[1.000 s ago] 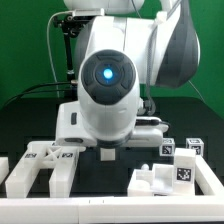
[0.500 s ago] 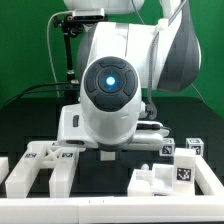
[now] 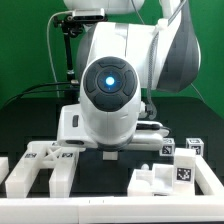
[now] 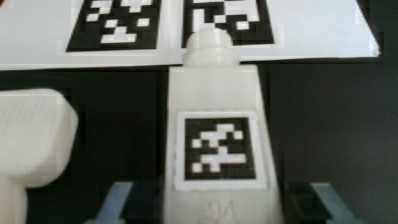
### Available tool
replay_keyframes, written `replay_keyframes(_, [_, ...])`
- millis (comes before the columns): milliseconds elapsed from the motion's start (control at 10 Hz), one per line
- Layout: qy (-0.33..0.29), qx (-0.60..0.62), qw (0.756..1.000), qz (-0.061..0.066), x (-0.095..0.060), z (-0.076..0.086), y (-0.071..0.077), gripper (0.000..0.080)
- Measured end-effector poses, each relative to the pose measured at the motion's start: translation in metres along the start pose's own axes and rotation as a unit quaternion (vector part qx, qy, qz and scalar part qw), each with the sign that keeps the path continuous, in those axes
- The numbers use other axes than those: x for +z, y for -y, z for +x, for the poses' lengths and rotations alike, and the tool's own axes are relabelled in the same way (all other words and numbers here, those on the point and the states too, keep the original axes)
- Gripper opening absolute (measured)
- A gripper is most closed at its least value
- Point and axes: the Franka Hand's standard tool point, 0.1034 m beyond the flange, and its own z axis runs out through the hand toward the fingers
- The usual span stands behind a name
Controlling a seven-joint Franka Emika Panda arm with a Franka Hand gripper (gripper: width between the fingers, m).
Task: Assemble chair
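- Tool (image 4: 221, 205) hangs low over the black desk (image 3: 20, 130). Its fingers (image 4: 121, 205) are closed on either side of a long white chair part (image 4: 217, 110), gripping it.
- That part lies flat, a square tag on its upper face, its tapered end at the marker board's (image 4: 39, 40) edge.
- A rounded white block (image 4: 32, 135) sits just beside it, apart.
- The arm (image 3: 110, 90) blocks my sight of the tool. A frame-like white piece (image 3: 40, 165) lies at the exterior view's left, a tagged slab (image 3: 170, 178) at its right.
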Motion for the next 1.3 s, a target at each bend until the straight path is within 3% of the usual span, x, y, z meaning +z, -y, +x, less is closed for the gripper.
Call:
replay_keyframes(100, [0.0,0.0,1.0,0.0,0.0,0.0,0.0,0.0285])
replay_keyframes(200, [-0.001,0.001,1.0,0.008,-0.007,-0.001,0.002,0.0286])
replay_keyframes(300, [-0.009,0.001,0.999,0.036,-0.043,-0.011,0.009,0.0286])
replay_keyframes(400, [-0.035,-0.002,0.998,0.044,-0.078,-0.016,0.006,0.0287])
replay_keyframes(500, [-0.049,-0.003,0.998,0.048,-0.099,-0.024,0.003,0.0287])
replay_keyframes(600, [-0.05,-0.008,0.998,0.048,-0.111,-0.033,0.002,0.0287])
replay_keyframes(700, [-0.054,-0.018,0.998,0.032,-0.112,-0.035,-0.002,0.0287])
replay_keyframes(800, [-0.102,-0.017,0.994,0.031,-0.118,-0.025,-0.001,0.0287])
replay_keyframes(1000, [-0.182,-0.015,0.983,0.035,-0.123,-0.025,0.001,0.0287])
replay_keyframes(1100, [-0.223,-0.014,0.974,0.047,-0.141,-0.019,0.012,0.0287])
replay_keyframes(1200, [-0.285,-0.008,0.956,0.066,-0.175,-0.017,0.02,0.0287])
replay_keyframes(1300, [-0.359,-0.005,0.931,0.071,-0.203,-0.021,0.022,0.0287])
